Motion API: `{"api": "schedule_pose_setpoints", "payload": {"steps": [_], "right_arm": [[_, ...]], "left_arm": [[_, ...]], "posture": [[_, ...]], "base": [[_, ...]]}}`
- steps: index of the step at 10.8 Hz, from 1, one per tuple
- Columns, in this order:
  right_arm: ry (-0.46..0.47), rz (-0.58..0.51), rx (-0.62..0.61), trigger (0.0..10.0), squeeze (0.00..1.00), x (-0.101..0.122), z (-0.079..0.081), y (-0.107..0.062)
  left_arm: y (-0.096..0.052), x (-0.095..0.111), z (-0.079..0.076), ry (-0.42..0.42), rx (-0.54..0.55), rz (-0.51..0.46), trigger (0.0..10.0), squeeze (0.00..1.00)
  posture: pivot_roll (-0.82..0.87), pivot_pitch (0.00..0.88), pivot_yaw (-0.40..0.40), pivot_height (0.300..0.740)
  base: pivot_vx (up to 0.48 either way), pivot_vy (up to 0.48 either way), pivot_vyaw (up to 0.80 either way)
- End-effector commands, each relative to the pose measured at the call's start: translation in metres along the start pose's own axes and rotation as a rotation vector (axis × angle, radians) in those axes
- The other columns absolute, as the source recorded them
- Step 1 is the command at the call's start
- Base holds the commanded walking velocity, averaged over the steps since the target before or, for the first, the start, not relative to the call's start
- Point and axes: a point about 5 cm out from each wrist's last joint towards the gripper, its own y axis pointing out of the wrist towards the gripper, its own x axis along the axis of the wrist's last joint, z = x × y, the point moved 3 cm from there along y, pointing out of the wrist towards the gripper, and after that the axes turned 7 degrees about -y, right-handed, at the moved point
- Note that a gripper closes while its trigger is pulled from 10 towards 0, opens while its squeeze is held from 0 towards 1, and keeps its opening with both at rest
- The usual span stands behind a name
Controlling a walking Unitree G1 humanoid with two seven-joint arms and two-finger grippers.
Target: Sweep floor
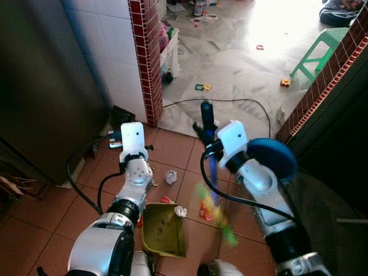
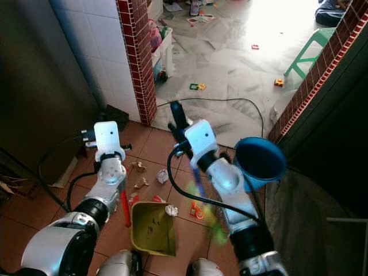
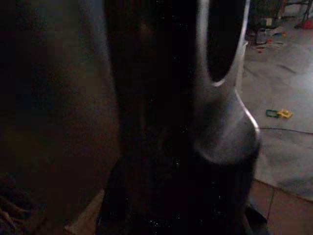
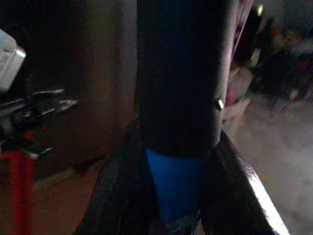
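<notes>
Scattered litter (image 1: 171, 177) on terracotta floor tiles (image 1: 40, 221)

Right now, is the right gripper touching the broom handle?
Touching. The right wrist view shows the broom handle, black grip above blue shaft, wedged between the right gripper fingers with no gap; the left eye view shows it rising from that gripper.
</notes>
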Motion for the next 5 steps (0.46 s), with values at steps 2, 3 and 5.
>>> {"api": "schedule_pose_setpoints", "payload": {"steps": [2, 3, 5], "right_arm": [[0.216, -0.038, -0.044, 10.0, 0.0, 0.016, -0.004, 0.002], [0.325, -0.068, -0.088, 10.0, 0.0, 0.026, -0.01, 0.004], [0.42, -0.154, -0.139, 10.0, 0.0, 0.059, -0.027, 0.01]], "left_arm": [[-0.002, -0.001, -0.007, -0.013, -0.02, 0.015, 10.0, 0.0], [-0.003, -0.002, -0.013, -0.025, -0.052, 0.022, 10.0, 0.0], [-0.005, -0.004, -0.02, -0.042, -0.099, 0.044, 10.0, 0.0]], "posture": [[-0.14, 0.094, 0.021, 0.74], [-0.14, 0.095, 0.021, 0.74], [-0.15, 0.095, 0.021, 0.74]], "base": [[0.0, 0.0, 0.0], [0.0, 0.0, 0.0], [0.0, 0.0, 0.0]]}}
